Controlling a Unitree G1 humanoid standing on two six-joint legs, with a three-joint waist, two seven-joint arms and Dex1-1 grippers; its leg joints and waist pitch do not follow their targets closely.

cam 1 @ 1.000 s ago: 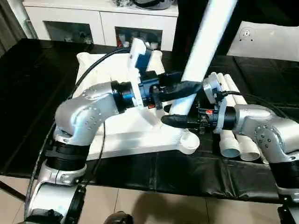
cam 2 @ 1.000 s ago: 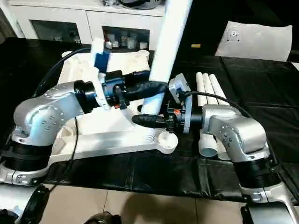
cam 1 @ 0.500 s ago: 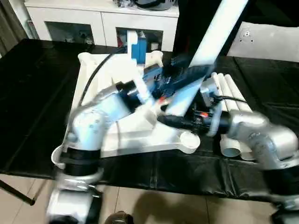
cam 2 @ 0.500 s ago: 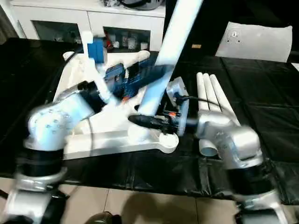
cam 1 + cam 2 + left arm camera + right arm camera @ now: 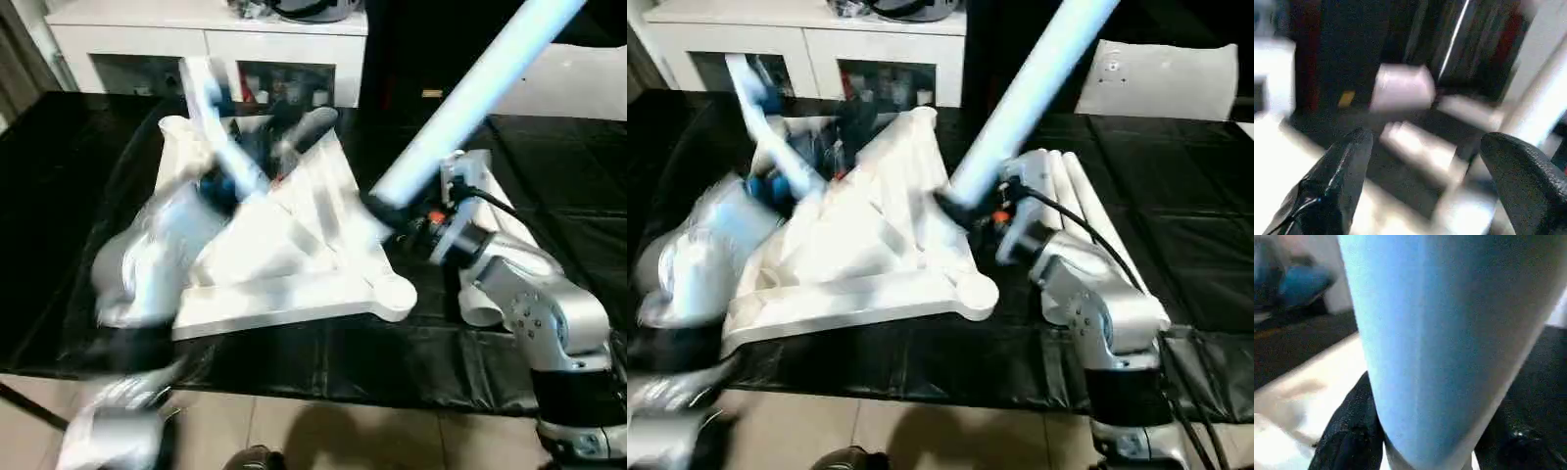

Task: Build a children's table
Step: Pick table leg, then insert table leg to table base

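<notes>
Near corner socket (image 5: 396, 292) of the upturned table top (image 5: 284, 245) sits open just below the right gripper (image 5: 384, 210), which is clamped on a leg (image 5: 470, 98) leaning up and away, while the left gripper (image 5: 1425, 181) gapes empty beyond.

Heavy motion blur over the left arm (image 5: 147, 264) and both wrist views; even, bright indoor light.

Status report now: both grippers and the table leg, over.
Right gripper shut on leg, leg tilted above table top. Left gripper open, empty. Spare legs beside right arm.
</notes>
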